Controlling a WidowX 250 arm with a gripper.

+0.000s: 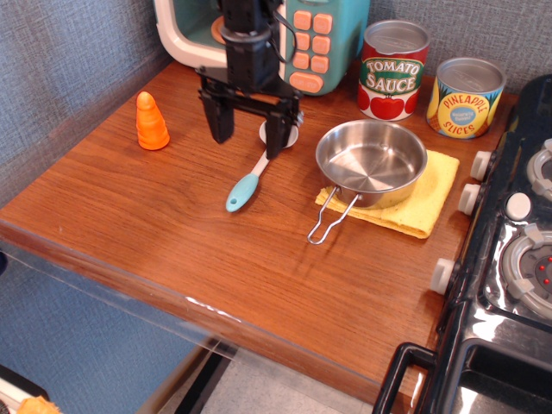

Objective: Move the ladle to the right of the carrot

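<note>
The ladle (245,189) lies on the wooden counter with its teal handle end toward the front left and its pale bowl toward the back right, partly hidden behind one finger. The orange ridged carrot (152,122) stands upright at the left of the counter. My black gripper (248,132) is open, fingers pointing down, hovering over the ladle's bowel end; its right finger (277,136) covers part of the bowl. It holds nothing. The carrot is well to the left of the gripper.
A steel pan (371,162) with a wire handle sits on a yellow cloth (429,197) right of the ladle. A toy microwave (307,39), a tomato sauce can (393,69) and a pineapple can (465,97) stand at the back. A toy stove (509,259) is at the right.
</note>
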